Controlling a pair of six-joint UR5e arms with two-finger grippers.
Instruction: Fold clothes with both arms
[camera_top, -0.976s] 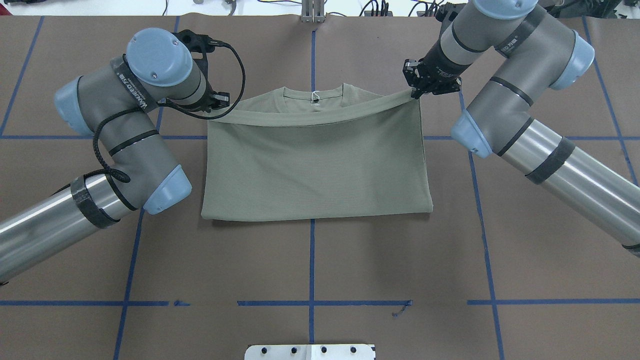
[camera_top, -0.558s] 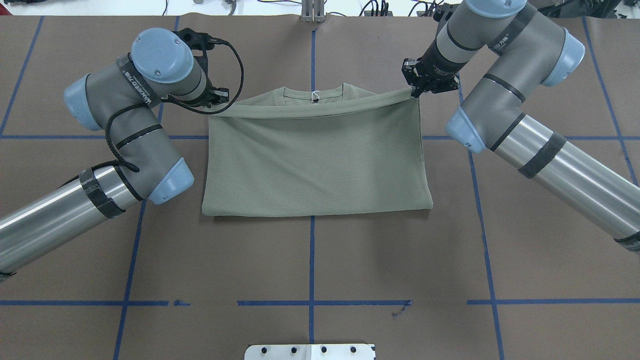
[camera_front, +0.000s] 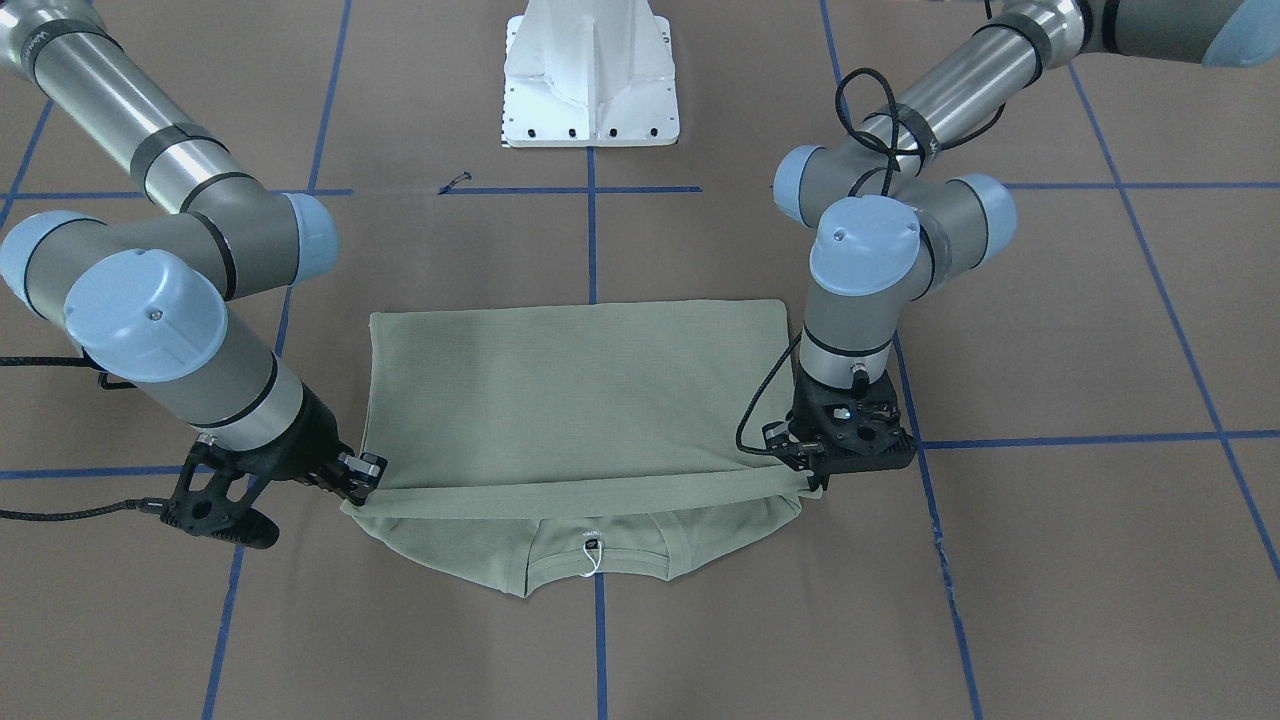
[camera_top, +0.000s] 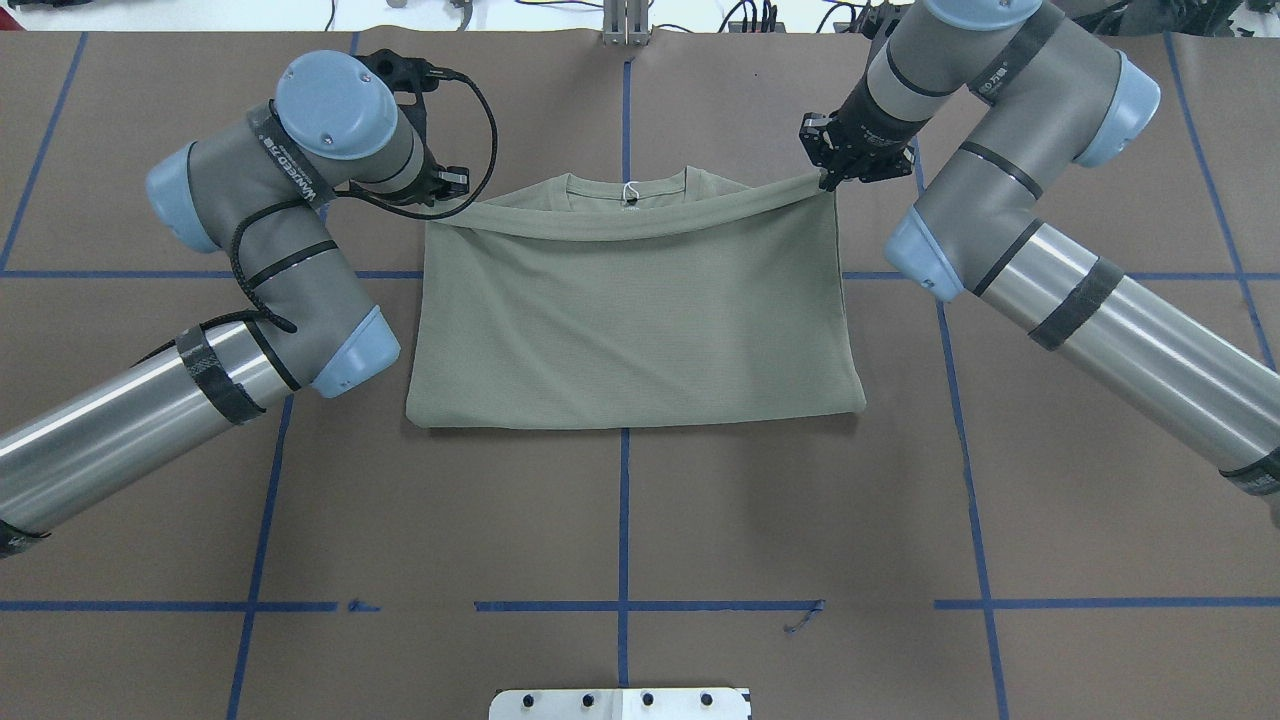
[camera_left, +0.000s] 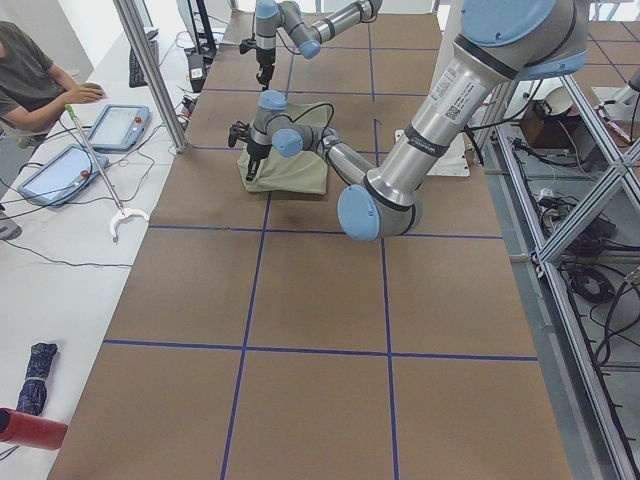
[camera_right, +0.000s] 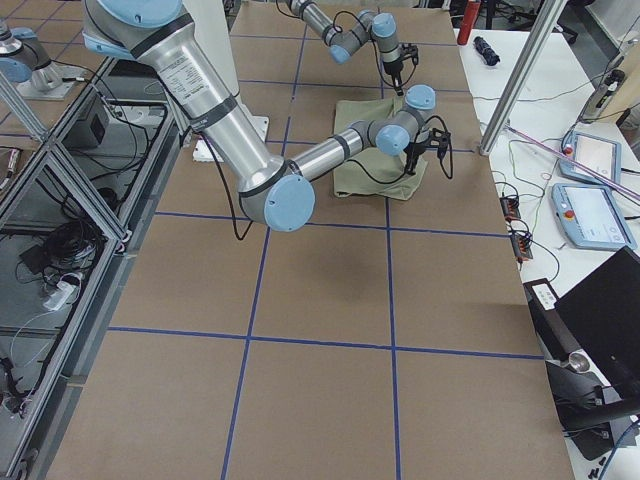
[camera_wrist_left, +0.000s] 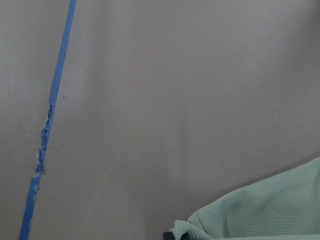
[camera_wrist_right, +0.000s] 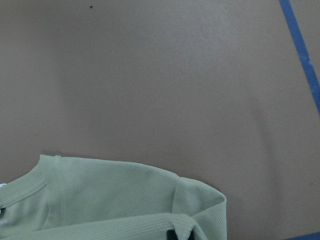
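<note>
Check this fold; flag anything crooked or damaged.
The lifted edge of the shirt runs nearly straight: the right tool holds its corner about as far from the collar as the left tool does. Blue tape is frayed in the left wrist view.

1. Open brown surface (camera_top: 620, 520) stretches between the folded shirt's (camera_top: 630, 320) near edge and the white base plate (camera_top: 620, 703).
2. The left arm (camera_top: 290, 265) crowds the shirt's left flank, the right arm (camera_top: 990, 220) its right flank, blocking both side approaches.
3. Beyond the shirt, a bare strip of surface reaches the far edge.
</note>
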